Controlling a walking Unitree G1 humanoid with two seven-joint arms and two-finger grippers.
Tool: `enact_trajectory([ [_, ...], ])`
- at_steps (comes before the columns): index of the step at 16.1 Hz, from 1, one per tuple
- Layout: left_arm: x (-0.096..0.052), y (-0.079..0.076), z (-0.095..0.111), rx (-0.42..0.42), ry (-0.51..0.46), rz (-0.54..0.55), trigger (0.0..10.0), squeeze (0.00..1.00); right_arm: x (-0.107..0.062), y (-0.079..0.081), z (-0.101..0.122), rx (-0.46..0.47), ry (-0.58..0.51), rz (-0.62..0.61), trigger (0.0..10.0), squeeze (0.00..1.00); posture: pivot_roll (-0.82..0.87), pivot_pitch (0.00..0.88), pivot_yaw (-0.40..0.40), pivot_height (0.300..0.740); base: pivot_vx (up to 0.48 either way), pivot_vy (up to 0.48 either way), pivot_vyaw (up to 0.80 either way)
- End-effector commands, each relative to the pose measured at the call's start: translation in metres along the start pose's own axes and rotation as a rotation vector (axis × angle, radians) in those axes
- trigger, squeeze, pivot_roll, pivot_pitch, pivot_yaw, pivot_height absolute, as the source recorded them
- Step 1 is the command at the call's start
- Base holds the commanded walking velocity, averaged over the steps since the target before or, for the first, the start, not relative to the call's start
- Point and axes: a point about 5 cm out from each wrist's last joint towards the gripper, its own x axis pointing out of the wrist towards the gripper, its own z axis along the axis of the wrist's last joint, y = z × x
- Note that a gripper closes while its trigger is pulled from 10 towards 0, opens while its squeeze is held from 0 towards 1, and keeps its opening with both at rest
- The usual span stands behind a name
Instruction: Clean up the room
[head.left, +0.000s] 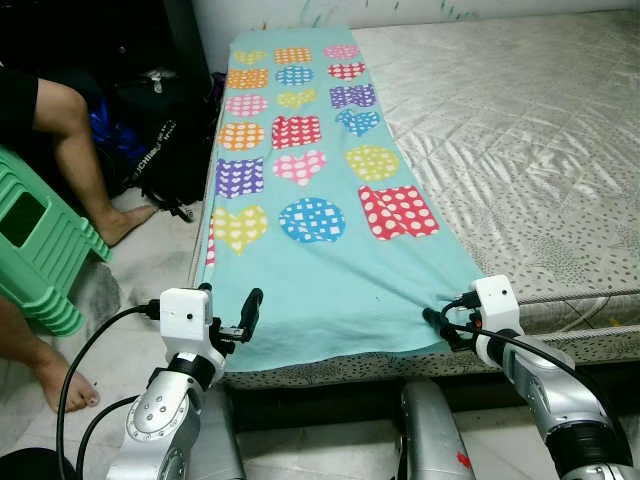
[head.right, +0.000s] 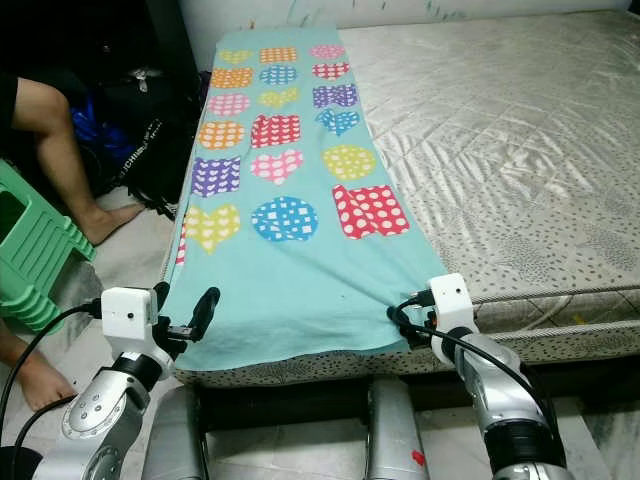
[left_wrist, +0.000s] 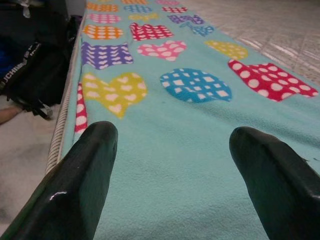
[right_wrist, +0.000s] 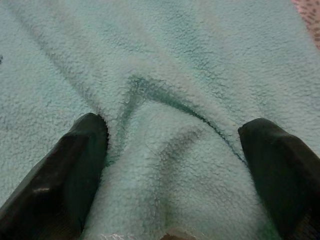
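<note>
A teal fleece blanket (head.left: 310, 200) printed with coloured dotted hearts and squares lies as a long strip along the left side of the mattress (head.left: 520, 130). Its near edge hangs just over the mattress front. My left gripper (head.left: 232, 308) is open at the blanket's near left corner, its fingers (left_wrist: 90, 160) hovering over the flat cloth. My right gripper (head.left: 445, 318) is open at the near right corner. Both of its fingers (right_wrist: 75, 155) press into the fleece, with a raised ridge of blanket (right_wrist: 165, 150) between them.
A person sits to the left, with one bare leg (head.left: 80, 150) and a foot (head.left: 62, 385) on the floor. A green plastic stool (head.left: 35, 250) stands beside them. A black bag (head.left: 160, 140) leans against the bed's left side. The mattress to the right is bare.
</note>
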Motion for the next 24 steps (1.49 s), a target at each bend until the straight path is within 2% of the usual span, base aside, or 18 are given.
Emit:
enact_trajectory([
  [1, -0.002, 0.006, -0.002, 0.018, 0.016, 0.036, 10.0, 0.0, -0.003, -0.012, -0.004, 0.001, 0.015, -0.068, 10.0, 0.0, -0.04, 0.031, 0.045, 0.495, 0.0, 0.0, 0.0],
  [4, -0.002, 0.008, -0.001, 0.025, 0.01, 0.05, 10.0, 0.0, -0.003, -0.021, 0.025, -0.019, -0.167, -0.17, 10.0, 0.0, -0.04, 0.033, 0.043, 0.495, 0.0, 0.0, 0.0],
  [5, -0.002, 0.008, -0.001, 0.025, 0.01, 0.051, 10.0, 0.0, -0.003, -0.02, 0.029, -0.029, -0.187, -0.171, 10.0, 0.0, -0.04, 0.033, 0.044, 0.495, 0.0, 0.0, 0.0],
  [11, -0.003, 0.007, -0.001, 0.02, 0.004, 0.047, 10.0, 0.0, -0.005, 0.0, 0.047, 0.071, -0.363, -0.072, 10.0, 0.0, -0.04, 0.028, 0.044, 0.495, 0.0, 0.0, 0.0],
  [13, -0.002, 0.007, 0.006, 0.016, -0.043, 0.063, 10.0, 0.0, -0.011, 0.007, 0.058, 0.11, -0.445, -0.11, 10.0, 0.0, -0.05, 0.02, 0.041, 0.495, 0.0, 0.0, 0.0],
  [16, 0.0, 0.007, 0.014, -0.003, -0.084, 0.085, 10.0, 0.0, -0.017, 0.015, 0.057, 0.173, -0.463, -0.206, 10.0, 0.0, -0.05, 0.005, 0.035, 0.495, 0.0, 0.0, 0.0],
  [17, 0.001, 0.007, 0.015, -0.008, -0.09, 0.093, 10.0, 0.0, -0.019, 0.027, 0.053, 0.168, -0.433, -0.257, 10.0, 0.0, -0.06, 0.0, 0.038, 0.495, 0.0, 0.0, 0.0],
  [19, 0.002, 0.007, 0.013, -0.013, -0.088, 0.098, 10.0, 0.0, -0.023, 0.04, 0.057, 0.177, -0.445, -0.266, 10.0, 0.0, -0.07, 0.0, 0.046, 0.495, 0.0, 0.0, 0.0],
  [20, 0.001, 0.007, 0.012, -0.02, -0.086, 0.104, 10.0, 0.0, -0.025, 0.042, 0.059, 0.216, -0.454, -0.27, 10.0, 0.0, -0.08, 0.0, 0.052, 0.495, 0.0, 0.0, 0.0],
  [24, 0.0, 0.009, 0.01, -0.035, -0.077, 0.116, 10.0, 0.0, -0.029, 0.039, 0.066, 0.218, -0.485, -0.292, 10.0, 0.0, -0.08, 0.0, 0.058, 0.495, 0.0, 0.0, 0.0],
])
